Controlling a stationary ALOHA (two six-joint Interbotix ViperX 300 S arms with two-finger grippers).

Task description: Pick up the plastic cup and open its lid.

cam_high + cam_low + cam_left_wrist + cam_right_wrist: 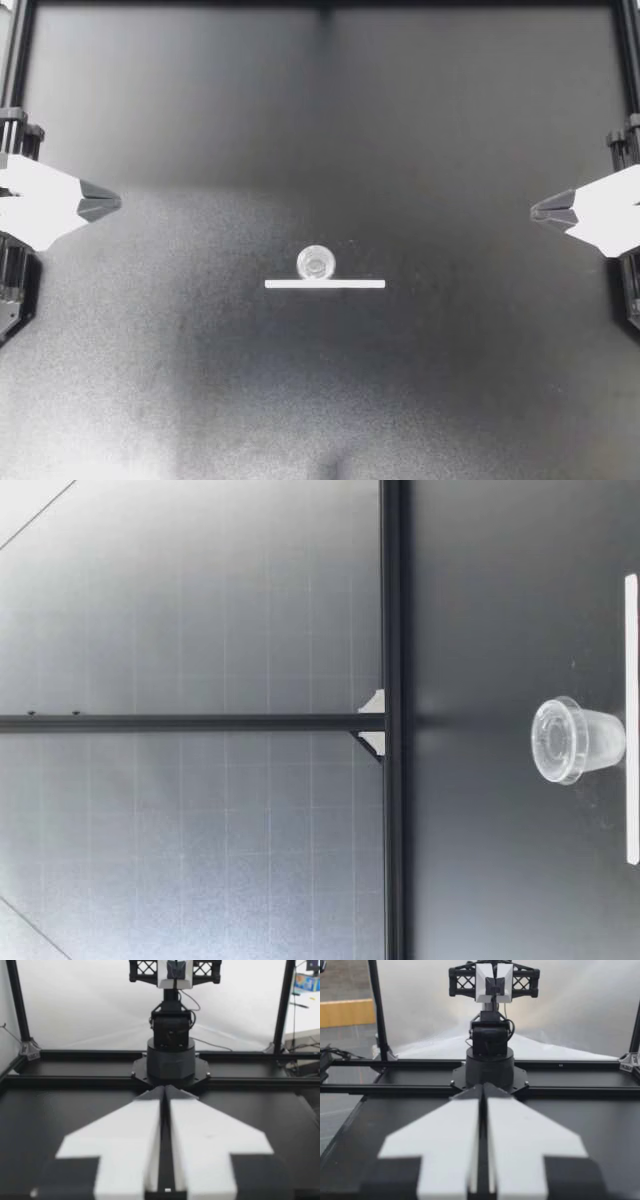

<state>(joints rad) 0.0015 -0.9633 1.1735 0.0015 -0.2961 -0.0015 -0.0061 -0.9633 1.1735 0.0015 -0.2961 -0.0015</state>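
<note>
A small clear plastic cup (316,262) with a clear lid stands upright near the table's middle, just behind a white strip (325,284). In the low view the cup (580,740) stands alone, lid on top. My left gripper (112,203) rests shut at the table's left edge, far from the cup. Across the table, at the right edge, my right gripper (537,212) is shut too. Each wrist view shows its own fingers (165,1091) (483,1088) pressed together with nothing between them, and the cup is hidden from both.
A black frame rail (20,60) borders the table on each side. The other arm's base (170,1062) stands ahead of my left gripper, and the left arm's base (490,1062) ahead of my right gripper. A dark mat (320,400) covers the table.
</note>
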